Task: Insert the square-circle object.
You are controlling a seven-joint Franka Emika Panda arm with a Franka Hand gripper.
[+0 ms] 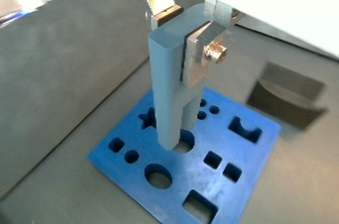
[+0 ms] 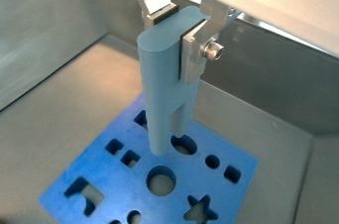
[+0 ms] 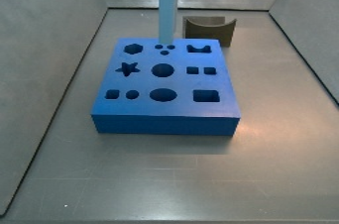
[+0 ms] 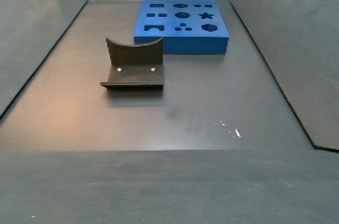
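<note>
The square-circle object [image 1: 172,79] is a tall grey-blue bar with one side rounded and the other flat. It stands upright in both wrist views [image 2: 165,84]. My gripper [image 1: 183,32] is shut on its upper end, with one silver finger on each side [image 2: 179,30]. The bar's lower end hangs in the air above the blue slab with shaped holes [image 1: 263,147] [image 2: 119,173]. It does not sit inside a hole. In a side view the bar [image 3: 169,5] hangs over the slab's far edge [image 3: 166,121]. The gripper is out of frame there.
The dark fixture with a curved top [image 3: 209,30] stands on the grey floor just behind the slab. It also shows in a wrist view [image 1: 288,91] and in a side view [image 4: 133,64], apart from the slab [image 4: 185,43]. Sloped grey walls ring the floor.
</note>
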